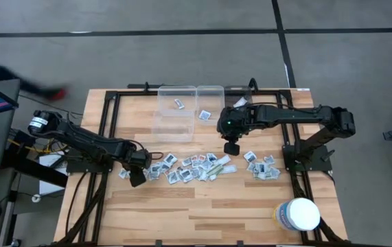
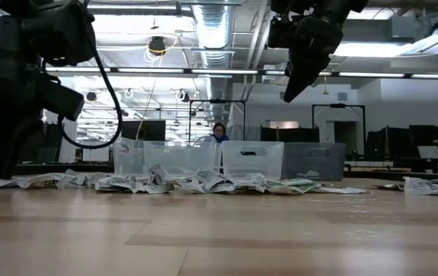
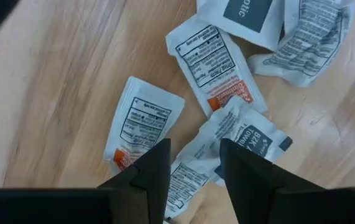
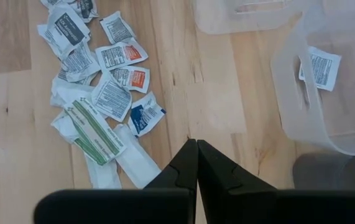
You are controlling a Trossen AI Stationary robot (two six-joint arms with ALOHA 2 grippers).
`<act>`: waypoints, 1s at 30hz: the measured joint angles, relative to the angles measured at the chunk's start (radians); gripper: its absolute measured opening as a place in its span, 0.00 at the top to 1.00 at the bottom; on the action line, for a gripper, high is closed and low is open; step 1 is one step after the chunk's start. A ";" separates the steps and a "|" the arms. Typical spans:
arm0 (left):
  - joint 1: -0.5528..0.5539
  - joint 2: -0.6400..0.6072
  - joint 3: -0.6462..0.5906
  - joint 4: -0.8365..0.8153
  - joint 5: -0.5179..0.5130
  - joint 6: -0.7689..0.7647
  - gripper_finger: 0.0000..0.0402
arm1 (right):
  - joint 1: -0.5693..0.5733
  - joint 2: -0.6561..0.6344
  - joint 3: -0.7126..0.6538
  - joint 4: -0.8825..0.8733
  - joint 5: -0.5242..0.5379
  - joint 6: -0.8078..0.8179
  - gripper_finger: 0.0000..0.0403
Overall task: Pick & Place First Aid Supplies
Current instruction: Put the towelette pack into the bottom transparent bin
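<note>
At table's left-centre, left gripper (image 1: 138, 180) sits low w/ fingers apart, empty, over the left end of the packets (image 1: 189, 167) strewn across the middle. Right gripper (image 1: 231, 147) hangs raised near the clear bins (image 1: 175, 113), fingers pressed together, empty.

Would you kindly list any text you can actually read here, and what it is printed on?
"otic": end of a word on a dark-panelled packet.
"BZK" and "towel": blue-printed packet.
Fine print on the other packets and the tub label: too small to read.
</note>
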 joint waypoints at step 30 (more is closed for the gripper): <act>-0.001 0.000 -0.010 0.025 0.030 0.007 0.98 | 0.000 0.000 0.000 -0.004 0.000 0.000 1.00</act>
